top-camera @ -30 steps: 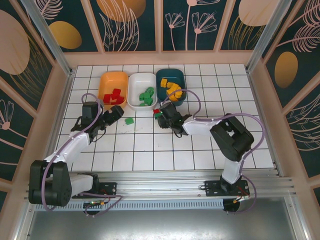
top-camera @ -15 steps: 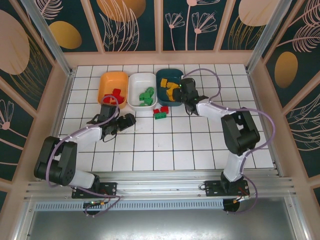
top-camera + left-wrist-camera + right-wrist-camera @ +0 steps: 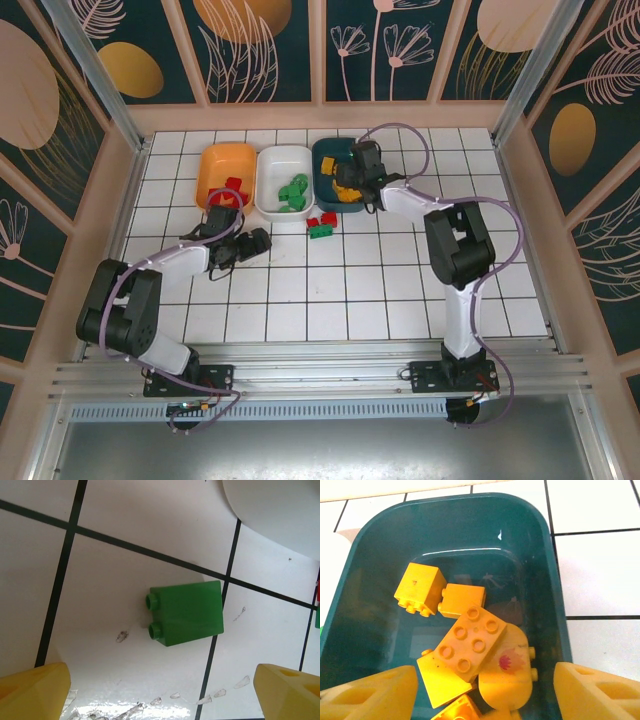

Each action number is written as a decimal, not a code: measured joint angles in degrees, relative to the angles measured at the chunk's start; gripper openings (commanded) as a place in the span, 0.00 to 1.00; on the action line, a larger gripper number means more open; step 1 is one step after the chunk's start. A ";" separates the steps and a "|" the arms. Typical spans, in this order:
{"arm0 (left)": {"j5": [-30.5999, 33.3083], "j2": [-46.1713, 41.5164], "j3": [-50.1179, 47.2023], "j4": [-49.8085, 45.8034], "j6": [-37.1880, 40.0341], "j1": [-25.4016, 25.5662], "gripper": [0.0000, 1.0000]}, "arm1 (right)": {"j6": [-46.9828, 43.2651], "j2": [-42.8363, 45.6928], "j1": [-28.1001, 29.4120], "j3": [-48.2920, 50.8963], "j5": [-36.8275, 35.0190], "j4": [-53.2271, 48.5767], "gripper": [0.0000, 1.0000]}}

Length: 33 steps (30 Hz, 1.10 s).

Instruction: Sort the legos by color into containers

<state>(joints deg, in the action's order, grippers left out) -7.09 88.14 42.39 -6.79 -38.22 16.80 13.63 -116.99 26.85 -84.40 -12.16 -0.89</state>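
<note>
Three containers stand in a row at the back: an orange tray (image 3: 214, 157) with red legos (image 3: 231, 190), a white tray (image 3: 274, 160) with green legos (image 3: 293, 192), and a dark teal tray (image 3: 325, 150). My right gripper (image 3: 351, 182) hangs open over the teal tray (image 3: 470, 525), above several yellow legos (image 3: 472, 642), holding nothing. My left gripper (image 3: 254, 243) is open low over the table, its yellow fingers (image 3: 32, 690) on either side below a lone green lego (image 3: 187, 612) lying on its side. Two red legos and a green one (image 3: 321, 226) lie loose in front of the trays.
The white tray's corner (image 3: 280, 510) is just beyond the green lego in the left wrist view. Wooden walls ring the tiled table (image 3: 400, 290), whose right and near parts hold nothing.
My right arm swung from the loose legos at mid-table back to the teal tray and its jaws opened. My left gripper moved right, over the lone green lego.
</note>
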 measured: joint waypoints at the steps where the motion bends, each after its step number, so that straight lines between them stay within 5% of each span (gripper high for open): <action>1: 0.39 0.44 0.81 -0.35 0.13 0.11 0.94 | -0.04 0.83 0.02 0.50 -0.22 -0.09 0.74; 6: 4.24 3.91 5.40 -2.08 0.92 1.55 0.93 | 0.33 9.68 1.11 7.58 -1.03 0.33 0.74; 19: 13.29 16.20 17.57 -10.34 2.03 4.98 0.69 | 5.25 27.56 7.10 31.65 -1.40 3.56 0.72; 33: 19.37 18.97 21.27 -14.95 1.88 9.03 0.43 | 6.40 35.36 7.39 38.12 -1.92 3.74 0.71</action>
<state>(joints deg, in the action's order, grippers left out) 12.27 107.11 63.66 -21.74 -36.34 25.82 20.03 -81.62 34.24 -46.28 -14.09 2.85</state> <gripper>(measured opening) 0.459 0.713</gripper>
